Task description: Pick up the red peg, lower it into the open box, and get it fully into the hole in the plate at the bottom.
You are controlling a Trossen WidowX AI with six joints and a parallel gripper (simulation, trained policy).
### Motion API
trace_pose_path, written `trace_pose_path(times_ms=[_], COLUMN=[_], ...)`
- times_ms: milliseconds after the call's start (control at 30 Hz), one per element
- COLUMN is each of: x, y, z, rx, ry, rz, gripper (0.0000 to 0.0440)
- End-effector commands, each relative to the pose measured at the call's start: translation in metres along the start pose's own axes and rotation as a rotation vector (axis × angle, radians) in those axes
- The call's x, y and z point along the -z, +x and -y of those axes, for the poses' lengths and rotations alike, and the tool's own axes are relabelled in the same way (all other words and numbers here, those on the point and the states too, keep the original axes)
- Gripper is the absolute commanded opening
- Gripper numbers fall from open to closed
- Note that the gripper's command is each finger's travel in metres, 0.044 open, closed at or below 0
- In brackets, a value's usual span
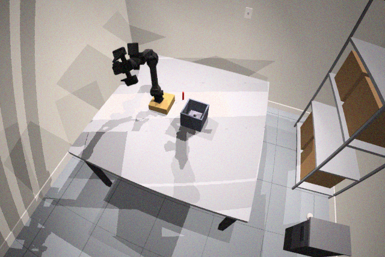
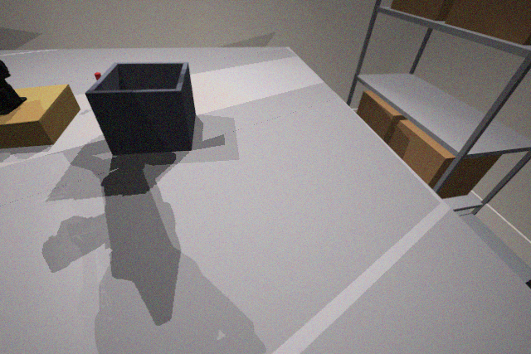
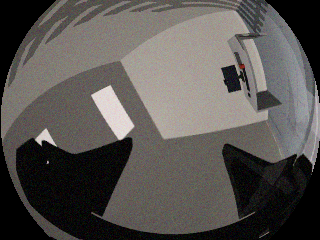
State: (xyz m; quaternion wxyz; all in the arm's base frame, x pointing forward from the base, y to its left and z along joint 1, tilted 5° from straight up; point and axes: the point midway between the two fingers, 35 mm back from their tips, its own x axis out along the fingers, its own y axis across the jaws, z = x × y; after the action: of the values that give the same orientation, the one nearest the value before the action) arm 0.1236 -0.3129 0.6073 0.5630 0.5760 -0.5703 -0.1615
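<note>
Standing on the counter [image 1: 217, 154] [image 2: 299, 178] [image 3: 257, 65] near the open box [image 1: 201, 123] [image 2: 143, 120], the red peg [image 1: 183, 95] [image 2: 97, 75] [image 3: 242, 66] awaits pickup. The jaws [image 1: 124, 67] hang wide apart; grasp and insertion remain.

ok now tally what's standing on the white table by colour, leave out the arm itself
red: 1, the peg
yellow: 1, the block under the arm
dark blue-grey: 1, the open box
total: 3
</note>
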Motion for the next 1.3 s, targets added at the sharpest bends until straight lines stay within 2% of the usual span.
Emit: trace_pose_path(times_ms=[0, 633, 1267], x=[0.015, 0.092, 0.156], y=[-0.007, -0.051, -0.121], z=[0.008, 0.06, 0.104], rx=[0.035, 0.298, 0.625], ry=[0.07, 0.393, 0.64], rz=[-0.027, -0.172, -0.29], gripper=[0.044, 0.044, 0.044])
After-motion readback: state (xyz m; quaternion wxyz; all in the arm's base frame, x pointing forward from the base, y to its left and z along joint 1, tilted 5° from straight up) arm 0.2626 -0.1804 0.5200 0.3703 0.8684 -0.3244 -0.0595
